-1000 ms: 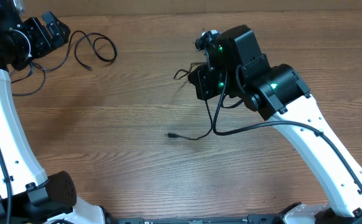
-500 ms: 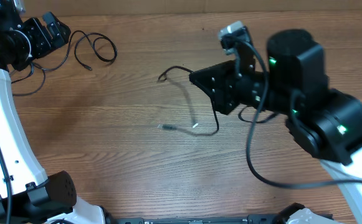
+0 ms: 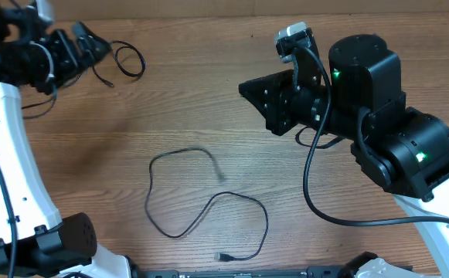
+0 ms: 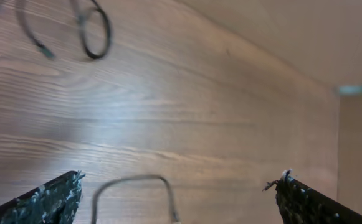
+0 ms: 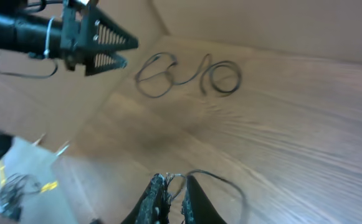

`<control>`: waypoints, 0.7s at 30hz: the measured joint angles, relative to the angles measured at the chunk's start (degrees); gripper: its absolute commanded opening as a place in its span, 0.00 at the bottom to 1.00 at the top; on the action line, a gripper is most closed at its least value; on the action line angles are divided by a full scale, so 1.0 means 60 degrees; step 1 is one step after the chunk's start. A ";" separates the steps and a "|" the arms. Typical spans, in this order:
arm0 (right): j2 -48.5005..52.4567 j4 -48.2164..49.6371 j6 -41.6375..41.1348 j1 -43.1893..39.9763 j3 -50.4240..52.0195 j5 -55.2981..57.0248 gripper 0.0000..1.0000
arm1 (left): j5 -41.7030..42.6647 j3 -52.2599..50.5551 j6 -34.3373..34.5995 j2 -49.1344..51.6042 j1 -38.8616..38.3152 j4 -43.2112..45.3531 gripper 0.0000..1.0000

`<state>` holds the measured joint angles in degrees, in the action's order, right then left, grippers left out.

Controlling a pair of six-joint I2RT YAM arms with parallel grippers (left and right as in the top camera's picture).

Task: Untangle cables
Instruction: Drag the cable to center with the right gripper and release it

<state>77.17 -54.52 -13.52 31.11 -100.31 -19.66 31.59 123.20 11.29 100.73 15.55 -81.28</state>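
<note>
Hovering with the right gripper (image 3: 246, 86) lifted off the table (image 3: 170, 108), jaws showing only a thin slit in the wrist view and gripping nothing. Pointing left, well short of the far table edge. Leaving broad bare wood beneath it and all the way across to the second cable beside the left gripper (image 3: 93, 45).

Lying in open loops on the wood, well below the right fingertips and toward the near edge: the loose cable (image 3: 178, 153), plug ending close to the front edge. Dangling from those same fingers half a second ago, now resting free.

Spreading the left gripper wide, holding nothing, just beside the second cable (image 4: 108, 28) and nearer to it than a second ago.

Blurring heavily in both wrist views. Hiding part of the second cable under the left gripper overhead. Cutting off both left fingers at the bottom corners of the left wrist view. Covering much of the wood behind the right gripper with the arm's bulk.
</note>
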 measured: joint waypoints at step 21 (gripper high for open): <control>0.0051 -0.0878 -0.0069 -0.0299 0.0000 0.2612 0.76 | -0.0794 -0.3344 -0.1497 0.0029 -0.2422 -0.0586 1.00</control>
<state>77.47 -59.79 -13.93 29.32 -100.31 -3.99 26.83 103.13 2.31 100.90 1.02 -84.79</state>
